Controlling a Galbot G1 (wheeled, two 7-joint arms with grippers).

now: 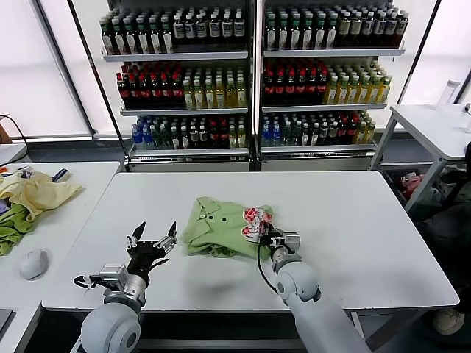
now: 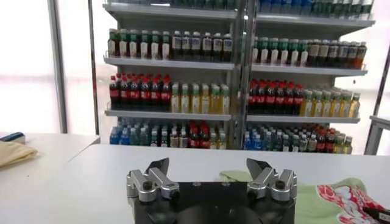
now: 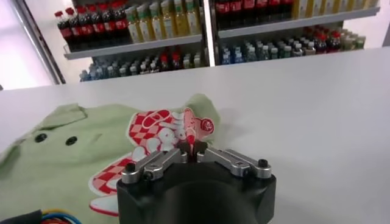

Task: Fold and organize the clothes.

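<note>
shirt (image 1: 221, 228) lies bunched mid-surface (image 1: 353, 220); right end effector (image 1: 266, 235) is clamped on its printed edge, left end effector (image 1: 151, 239) spread apart near the front edge.

You're looking at a staged shop corner inside a lab or test room. Behind the white tabletop (image 1: 353, 220) stand retail shelves (image 1: 254, 55) packed with rows of bottled drinks (image 1: 176, 87), sorted by colour as in a store. Yet plain white worktables (image 1: 434, 125) flank the scene, one carrying a computer mouse (image 1: 32, 263) and loose cloths (image 1: 33, 195), with bright frosted windows (image 1: 29, 66) behind.
</note>
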